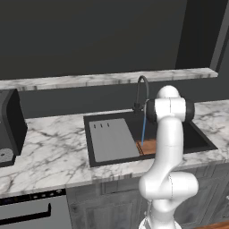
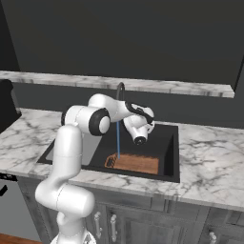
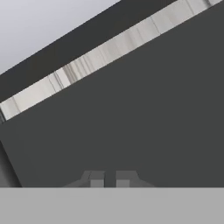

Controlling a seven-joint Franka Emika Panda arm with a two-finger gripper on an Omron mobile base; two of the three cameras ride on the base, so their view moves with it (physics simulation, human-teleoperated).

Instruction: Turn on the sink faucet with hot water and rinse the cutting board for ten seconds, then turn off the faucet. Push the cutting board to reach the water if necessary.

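From the left base view you see the marble table (image 1: pixel 49 147) with the sink (image 1: pixel 91 154), where water (image 1: pixel 143 129) falls from the sink faucet (image 1: pixel 142 91) onto the cutting board (image 1: pixel 147 146). From the right, that board lies at the basin's front. In the hand view your pincer (image 3: pixel 109 180) is slightly open and empty, facing a dark wall.

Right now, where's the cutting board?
The cutting board lies flat in the sink at its front, right of the grey slab; the water lands on its left end.

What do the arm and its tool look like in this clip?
The arm is glossy white, built of rounded tubular links with dark bands and caps at the joints. No cables or markings are visible. The tool ends in two small, dark grey, blocky fingertips.
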